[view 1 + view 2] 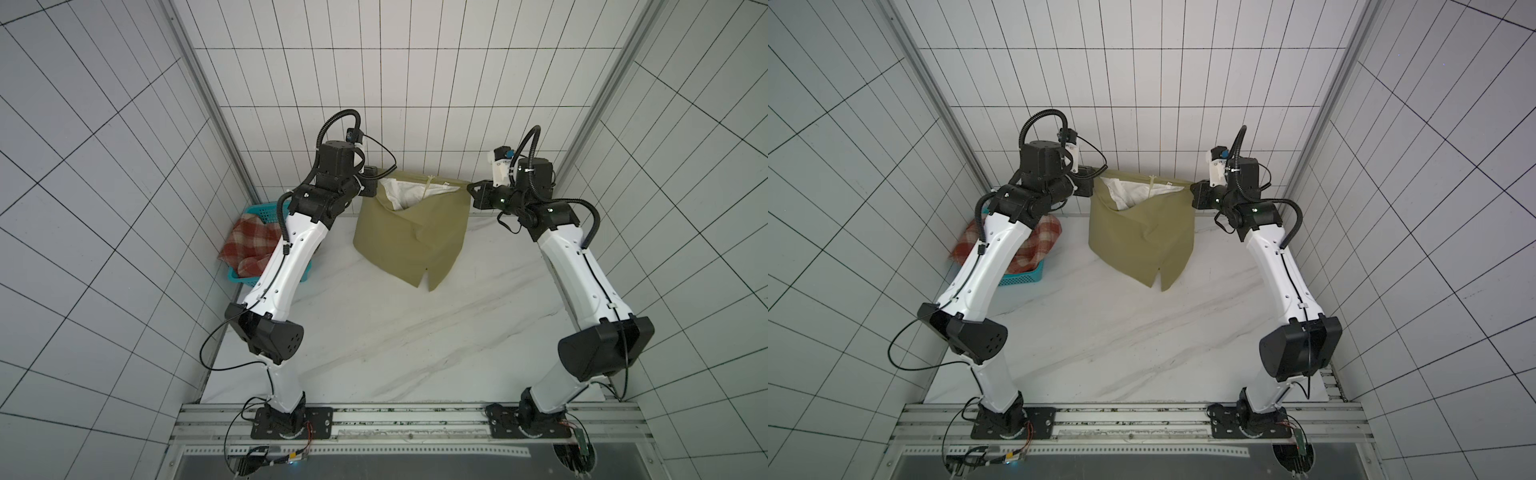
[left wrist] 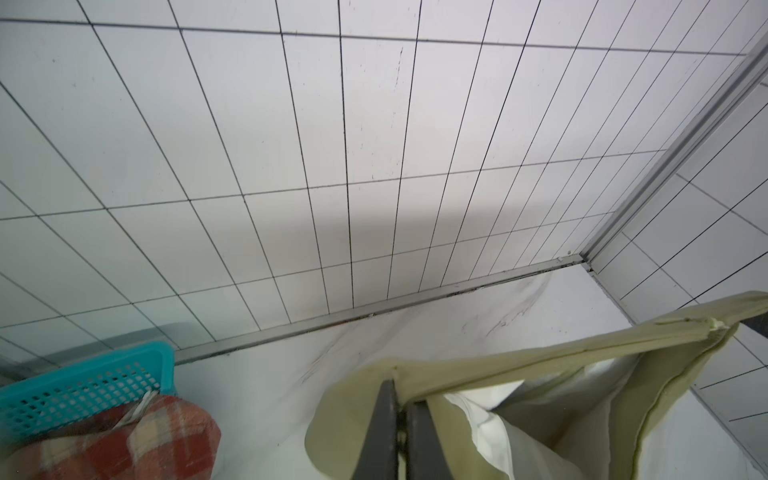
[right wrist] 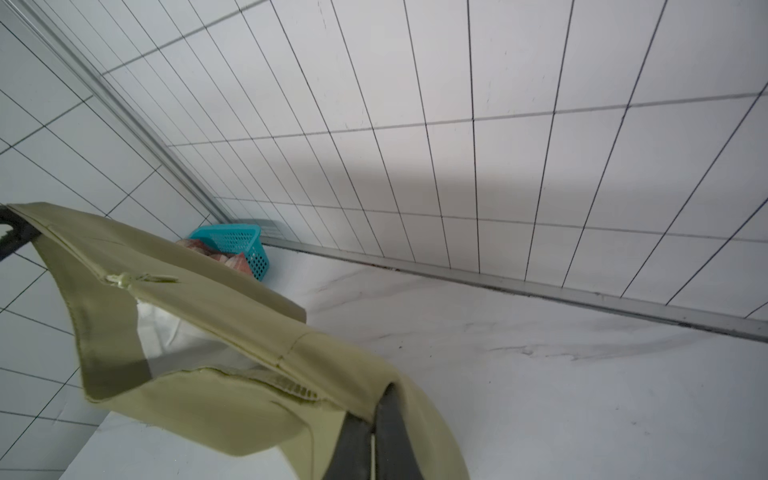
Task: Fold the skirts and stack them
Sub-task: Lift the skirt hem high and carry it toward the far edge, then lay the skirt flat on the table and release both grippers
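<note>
Olive skirt (image 1: 409, 237) hangs hem-down over the surface (image 1: 415, 353), its waistband stretched crosswise between left fingers (image 2: 380, 436) and right fingers (image 3: 392, 432), each pair pinching one end.

A teal plastic basket (image 1: 262, 211) stands on the white, grey-veined bench (image 1: 415, 340) at its far left corner, close to the side wall and near the back wall. Its sides are a mesh of small holes, clearest in the left wrist view. 3 walls of white tiles (image 1: 332, 83) with dark grout lines enclose the bench. A metal strip (image 2: 374, 309) runs along the foot of the back wall, and 2 metal posts (image 1: 217, 112) (image 1: 594, 112) rise from the far corners. A slotted metal rail (image 1: 415, 419) borders the bench's near edge.
</note>
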Motion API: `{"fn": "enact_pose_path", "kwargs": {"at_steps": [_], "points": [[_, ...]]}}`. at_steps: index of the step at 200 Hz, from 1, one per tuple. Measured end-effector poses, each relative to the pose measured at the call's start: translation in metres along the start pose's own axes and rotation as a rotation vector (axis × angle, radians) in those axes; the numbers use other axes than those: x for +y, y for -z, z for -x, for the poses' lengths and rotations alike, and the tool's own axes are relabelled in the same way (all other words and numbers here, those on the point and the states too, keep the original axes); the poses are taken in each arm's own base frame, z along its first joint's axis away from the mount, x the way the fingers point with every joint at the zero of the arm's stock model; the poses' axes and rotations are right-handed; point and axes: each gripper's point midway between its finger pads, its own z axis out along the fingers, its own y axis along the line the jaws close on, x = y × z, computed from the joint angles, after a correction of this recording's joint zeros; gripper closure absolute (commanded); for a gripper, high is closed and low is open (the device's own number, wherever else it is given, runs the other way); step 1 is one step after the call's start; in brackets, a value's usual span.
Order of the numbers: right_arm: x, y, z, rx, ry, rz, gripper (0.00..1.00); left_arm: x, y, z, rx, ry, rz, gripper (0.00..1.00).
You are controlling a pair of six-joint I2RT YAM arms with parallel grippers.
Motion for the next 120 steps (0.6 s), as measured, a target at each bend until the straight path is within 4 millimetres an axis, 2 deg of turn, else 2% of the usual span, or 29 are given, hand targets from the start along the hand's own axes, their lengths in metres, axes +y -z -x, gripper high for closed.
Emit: {"fn": "enact_pose_path", "kwargs": {"at_steps": [15, 24, 31, 44, 65, 82, 90, 96, 105, 112, 120], "points": [[0.009, 0.015, 0.012, -0.034, 0.014, 0.019, 1.00, -0.003, 0.010, 0.004, -0.027, 0.004, -0.020, 1.00], [0.015, 0.025, 0.013, -0.054, 0.022, 0.036, 1.00, -0.005, 0.019, -0.003, -0.032, 0.008, -0.035, 1.00], [0.018, 0.033, 0.007, -0.062, 0.021, 0.047, 1.00, -0.006, 0.028, -0.012, -0.027, 0.012, -0.052, 1.00], [0.021, 0.045, -0.024, -0.042, 0.003, 0.068, 1.00, -0.010, 0.045, -0.039, -0.014, 0.024, -0.093, 1.00], [0.018, 0.047, -0.107, 0.055, -0.055, 0.085, 1.00, -0.014, 0.061, -0.106, 0.049, 0.063, -0.150, 1.00], [0.010, 0.040, -0.195, 0.190, -0.133, 0.074, 1.00, -0.012, 0.061, -0.187, 0.166, 0.117, -0.165, 1.00], [0.006, 0.040, -0.239, 0.259, -0.171, 0.063, 0.85, -0.011, 0.058, -0.231, 0.247, 0.144, -0.159, 1.00], [0.003, 0.043, -0.268, 0.309, -0.201, 0.051, 0.77, -0.011, 0.056, -0.262, 0.308, 0.162, -0.157, 1.00], [-0.009, 0.052, -0.307, 0.368, -0.236, -0.014, 0.63, -0.003, 0.057, -0.307, 0.398, 0.188, -0.106, 0.75], [-0.021, 0.063, -0.331, 0.392, -0.264, -0.078, 0.55, 0.008, 0.060, -0.340, 0.467, 0.209, -0.053, 0.70], [-0.030, 0.074, -0.345, 0.394, -0.289, -0.130, 0.52, 0.017, 0.066, -0.367, 0.527, 0.239, -0.003, 0.63]]}}
